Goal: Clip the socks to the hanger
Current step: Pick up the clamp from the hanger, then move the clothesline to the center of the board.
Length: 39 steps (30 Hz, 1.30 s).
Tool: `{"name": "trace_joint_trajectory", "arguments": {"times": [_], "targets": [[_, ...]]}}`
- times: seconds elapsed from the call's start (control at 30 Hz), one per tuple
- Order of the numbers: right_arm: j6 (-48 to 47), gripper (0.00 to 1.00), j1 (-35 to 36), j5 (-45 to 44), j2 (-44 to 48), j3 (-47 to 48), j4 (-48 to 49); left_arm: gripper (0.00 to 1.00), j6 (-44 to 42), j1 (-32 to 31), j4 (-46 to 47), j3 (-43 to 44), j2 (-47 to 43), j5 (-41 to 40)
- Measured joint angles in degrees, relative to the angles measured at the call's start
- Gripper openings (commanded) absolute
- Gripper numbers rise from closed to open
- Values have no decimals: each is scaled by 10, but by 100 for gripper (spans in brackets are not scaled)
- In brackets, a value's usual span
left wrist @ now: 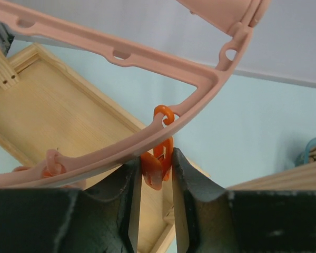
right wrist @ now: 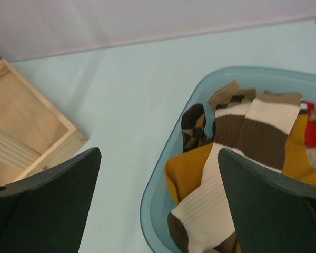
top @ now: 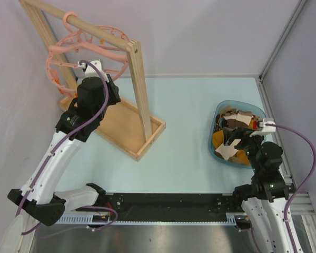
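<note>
The pink round hanger (top: 84, 50) hangs by its hook from the wooden rack's top bar. In the left wrist view its ring (left wrist: 147, 55) crosses the frame, and an orange clip (left wrist: 160, 158) dangles from it. My left gripper (left wrist: 155, 168) is shut on this clip, one finger pressing each side; it also shows in the top view (top: 88, 71). The socks (top: 234, 134) lie piled in a blue basin (top: 241, 103) at the right. My right gripper (right wrist: 159, 153) is open and empty, hovering above the basin's left rim, over a cream-and-brown sock (right wrist: 242, 142), a mustard sock (right wrist: 189, 168) and an argyle sock (right wrist: 192, 129).
The wooden rack (top: 139, 79) stands on a wooden tray base (top: 124, 124) at the back left; the base also shows in the left wrist view (left wrist: 58, 110) and the right wrist view (right wrist: 21, 121). Walls close the table at the back and right.
</note>
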<state>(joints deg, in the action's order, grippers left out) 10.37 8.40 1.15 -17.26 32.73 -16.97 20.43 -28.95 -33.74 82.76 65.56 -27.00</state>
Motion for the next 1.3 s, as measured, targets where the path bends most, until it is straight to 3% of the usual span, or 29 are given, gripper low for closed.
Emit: {"name": "trace_joint_trajectory", "arguments": {"times": [0.27,0.57,0.8,1.13,1.3], "targets": [[42,100,-1,-1,-102,47,-59,2,-20,5,-46,24,1,62],[61,100,-72,-43,-172,78,-76,0,-28,6,-58,23,0,71],[80,100,-78,-57,-274,95,-79,1,-40,7,-45,6,-15,82],[76,98,-78,-150,-424,197,-90,1,-59,14,-21,-33,-47,107],[53,97,-73,-104,-425,197,-76,0,-67,19,4,-62,-59,137]]}}
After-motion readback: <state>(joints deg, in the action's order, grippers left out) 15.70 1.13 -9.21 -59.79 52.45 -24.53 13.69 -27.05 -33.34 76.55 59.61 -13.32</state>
